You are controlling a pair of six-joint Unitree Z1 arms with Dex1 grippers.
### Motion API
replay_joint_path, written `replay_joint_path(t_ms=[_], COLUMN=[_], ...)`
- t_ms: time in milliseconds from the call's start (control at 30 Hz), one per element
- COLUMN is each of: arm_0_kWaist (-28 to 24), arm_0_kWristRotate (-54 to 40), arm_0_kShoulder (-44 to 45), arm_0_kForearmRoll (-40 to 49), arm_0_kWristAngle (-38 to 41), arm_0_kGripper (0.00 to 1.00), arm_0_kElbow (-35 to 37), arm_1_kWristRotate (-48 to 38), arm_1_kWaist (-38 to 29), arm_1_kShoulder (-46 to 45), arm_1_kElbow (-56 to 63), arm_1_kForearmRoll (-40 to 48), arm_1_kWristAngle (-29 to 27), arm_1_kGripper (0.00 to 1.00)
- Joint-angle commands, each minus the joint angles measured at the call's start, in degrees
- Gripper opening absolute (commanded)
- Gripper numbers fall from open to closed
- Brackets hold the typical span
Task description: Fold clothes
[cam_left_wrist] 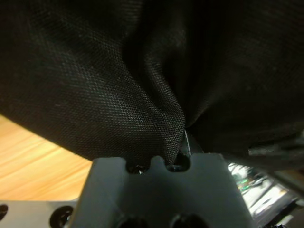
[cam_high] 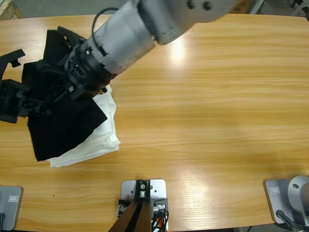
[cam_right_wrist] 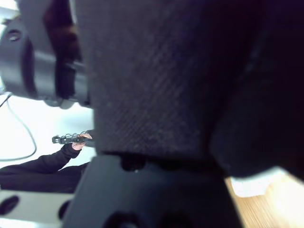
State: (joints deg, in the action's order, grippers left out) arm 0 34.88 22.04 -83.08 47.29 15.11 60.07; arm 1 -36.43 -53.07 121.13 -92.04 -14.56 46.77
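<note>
Left wrist view: black shirt [cam_left_wrist: 142, 71] across hand.

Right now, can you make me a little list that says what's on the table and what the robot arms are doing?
Table: long wooden table
Clothing: black polo shirt, bunched at the table's left end
Beneath it: white cloth, partly covered by the shirt
Arms: both at the shirt; wrist views filled with black fabric
Which arm is which: cannot tell
Background: a person's sleeve in the right wrist view

Robotics lab/test rig: silver arm [cam_high: 145, 29] over long wooden tabletop [cam_high: 217, 106]; beyond right pincer, a person's sleeve [cam_right_wrist: 42, 164] and loose cable [cam_right_wrist: 21, 130].
</note>
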Motion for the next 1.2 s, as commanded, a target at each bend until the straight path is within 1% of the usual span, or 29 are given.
replay_joint_path(t_ms=[33, 100, 200, 567, 633, 667, 700, 733, 767, 800, 833, 900, 967, 1067, 1200], arm_0_kWaist=[-10.0, -12.71, -14.82, -14.49, -14.49, -14.49, -14.47, -14.43, -14.4, -14.4, -14.42, -14.57, -14.31, -14.05, -14.05], arm_0_kWristRotate=[-13.39, -15.54, -17.15, -18.88, -18.9, -18.88, -18.79, -18.7, -18.6, -18.28, -18.17, -17.91, -17.26, -16.42, -14.61], arm_0_kShoulder=[-1.84, -2.49, -4.24, -12.59, -13.97, -14.81, -15.62, -16.04, -15.97, -15.72, -15.51, -14.63, -12.07, -5.02, 3.65], arm_0_kForearmRoll=[5.18, 5.18, 5.09, 4.83, 4.83, 4.81, 4.74, 4.62, 4.46, 4.39, 4.39, 4.37, 3.77, 1.82, 1.61], arm_0_kWristAngle=[-0.61, -0.61, -0.61, 1.68, 1.68, 1.68, 1.87, 2.1, 1.99, 1.76, 1.68, 0.53, -1.28, -3.88, -8.7], arm_0_kGripper=[0.0, 0.0, 0.0, 0.0, 0.0, 0.0, 0.302, 0.624, 0.714, 0.74, 0.746, 0.754, 0.752, 0.752, 0.748], arm_0_kElbow=[-1.3, -0.85, -0.21, 0.86, 0.98, 0.96, 0.98, 1.19, 1.3, 1.32, 1.35, 1.39, 1.77, 1.77, 1.86], arm_1_kWristRotate=[-0.57, -0.49, -0.4, 0.57, 0.66, 0.66, 0.6, 0.23, -0.4, -0.57, -0.49, -0.4, -0.4, -0.4, 0.59], arm_1_kWaist=[-1.77, -1.77, -1.77, -1.69, -1.67, -1.62, -1.62, -1.62, -1.62, -1.65, -1.65, -1.62, -1.62, -1.6, -1.58], arm_1_kShoulder=[5.87, 6.33, 7.75, 10.93, 10.83, 10.57, 10.11, 9.39, 8.72, 8.33, 8.03, 7.54, 6.58, 4.89, 1.28], arm_1_kElbow=[-2.98, -3.53, -4.58, -4.81, -4.97, -4.95, -4.92, -5.04, -5.29, -5.37, -5.34, -5.34, -5.34, -5.25, -5.22], arm_1_kForearmRoll=[-2.58, -2.58, -2.68, -4.47, -5.14, -5.41, -5.72, -6.35, -7.64, -8.34, -8.46, -9.25, -10.22, -11.65, -13.97], arm_1_kWristAngle=[-2.05, -2.05, -1.77, -1.39, -2.67, -4.25, -5.97, -8.12, -10.53, -11.76, -11.99, -13.01, -15.15, -17.86, -20.53], arm_1_kGripper=[0.0, 0.0, 0.0, 0.0, 0.0, 0.0, 0.0, 0.057, 0.644, 0.948, 0.999, 1.0, 1.0, 1.0, 1.0])
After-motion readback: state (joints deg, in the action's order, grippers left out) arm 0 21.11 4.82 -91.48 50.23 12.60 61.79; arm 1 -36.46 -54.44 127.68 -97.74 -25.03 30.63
